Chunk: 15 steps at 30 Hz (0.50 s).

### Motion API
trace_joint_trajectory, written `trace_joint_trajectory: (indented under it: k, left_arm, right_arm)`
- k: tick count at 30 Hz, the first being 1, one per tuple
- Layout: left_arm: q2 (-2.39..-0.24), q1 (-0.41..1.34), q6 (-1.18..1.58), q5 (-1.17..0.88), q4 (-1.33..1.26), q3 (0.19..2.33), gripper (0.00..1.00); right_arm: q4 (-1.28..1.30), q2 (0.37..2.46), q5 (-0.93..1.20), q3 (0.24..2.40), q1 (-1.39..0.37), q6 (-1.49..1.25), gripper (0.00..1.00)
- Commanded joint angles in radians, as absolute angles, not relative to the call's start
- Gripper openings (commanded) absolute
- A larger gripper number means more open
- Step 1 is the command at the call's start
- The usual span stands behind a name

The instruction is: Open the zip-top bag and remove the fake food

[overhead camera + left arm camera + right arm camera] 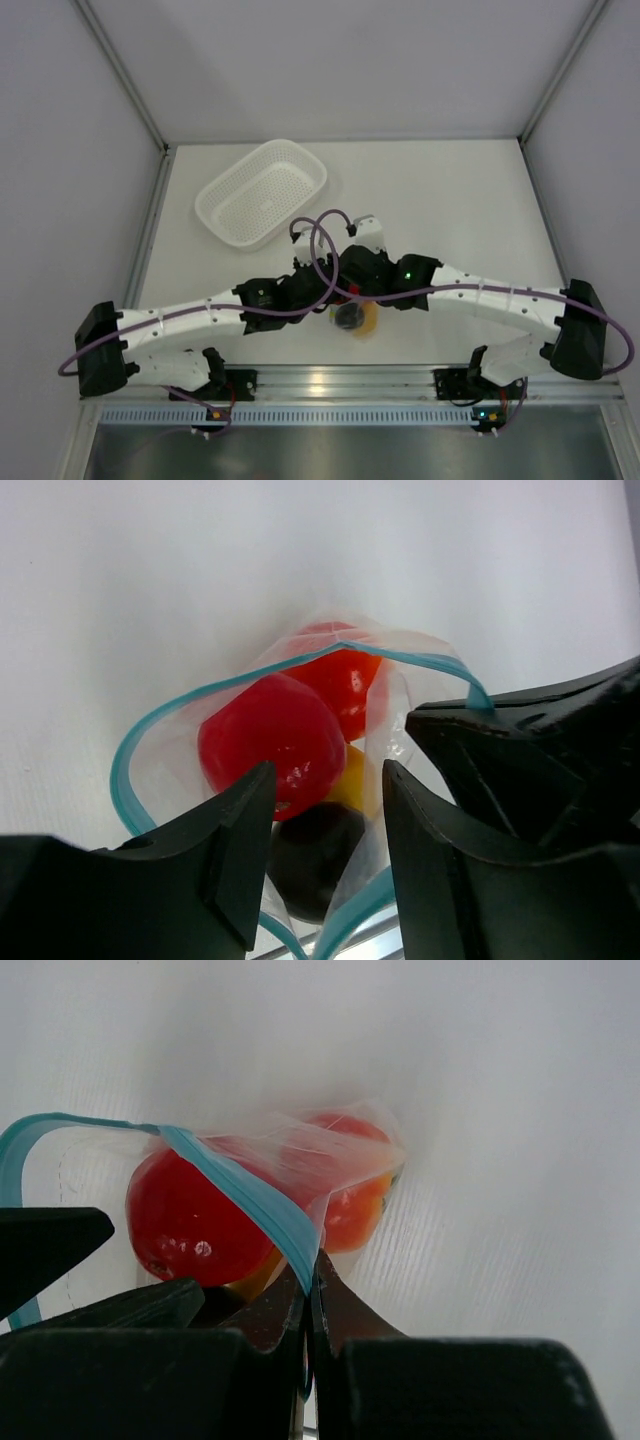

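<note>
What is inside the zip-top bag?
In the bag: a red ball, a tomato behind it, a yellow piece and a dark piece below. The left gripper covers parts of the lower two; anything beneath is hidden.

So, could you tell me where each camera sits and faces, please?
Top: above and behind, facing down on table and basket; both arms show.
Left wrist: looks past the open left gripper into the bag.
Right wrist: looks past the right gripper, shut on the bag's rim.
Both wrist views share the red ball.
</note>
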<state>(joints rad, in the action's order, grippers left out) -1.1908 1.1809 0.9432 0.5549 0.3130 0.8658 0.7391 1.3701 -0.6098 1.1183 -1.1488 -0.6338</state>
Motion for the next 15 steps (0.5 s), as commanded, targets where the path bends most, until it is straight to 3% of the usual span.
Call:
trace_joint_trajectory:
  k: [1,15]
  left_arm:
    - [-1.221,1.184,0.953,0.558,0.270,0.848,0.54]
    - [-1.226,1.186,0.873,0.414,0.104,0.790,0.58]
  right_arm:
    - [0.650,1.287,-0.606,1.094,-1.141,-0.663,0.00]
    - [0.612,1.253,-0.546,1.032,-1.100,-0.644,0.00]
